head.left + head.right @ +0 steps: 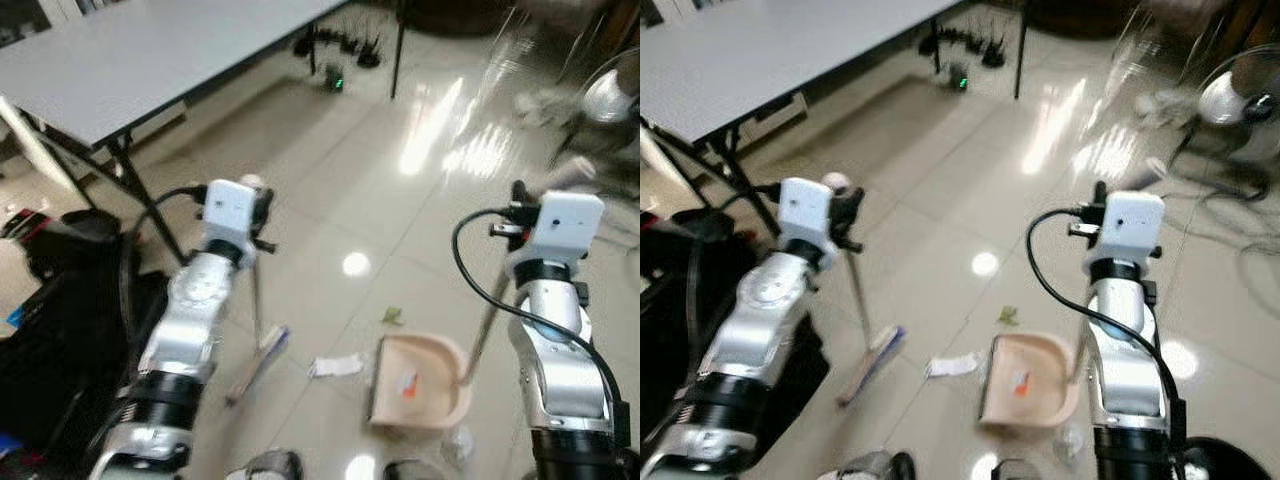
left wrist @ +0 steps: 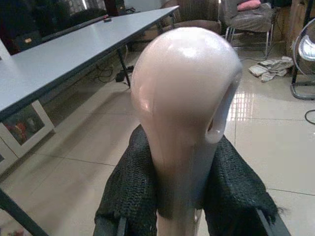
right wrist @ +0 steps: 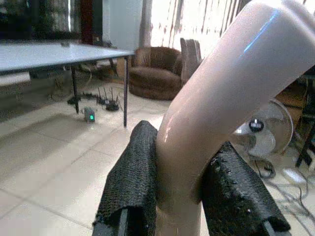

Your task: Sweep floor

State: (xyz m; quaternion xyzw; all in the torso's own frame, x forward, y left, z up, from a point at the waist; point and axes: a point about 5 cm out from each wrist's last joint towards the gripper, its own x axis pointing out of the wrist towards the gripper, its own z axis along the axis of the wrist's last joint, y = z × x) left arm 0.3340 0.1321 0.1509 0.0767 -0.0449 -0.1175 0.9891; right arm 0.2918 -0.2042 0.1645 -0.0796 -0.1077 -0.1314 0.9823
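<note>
left gripper (image 2: pixel 179 206): clamped on the top knob of the broom handle (image 1: pixel 256 300); a high grip gives reach and swing.
broom head (image 1: pixel 262 358): on the tile floor (image 1: pixel 330 180), angled toward the dustpan, just left of the litter.
right gripper (image 3: pixel 179 206): closed around the curved dustpan handle (image 1: pixel 484 325), holding the pan steady.
dustpan (image 1: pixel 420 385): flat on the floor, mouth facing the broom; an orange scrap (image 1: pixel 407 384) sits inside.
litter: white paper scrap (image 1: pixel 337 366) between broom and pan; green bit (image 1: pixel 392 316) just beyond the pan.
judgement: mid-sweep, paper goes next.
</note>
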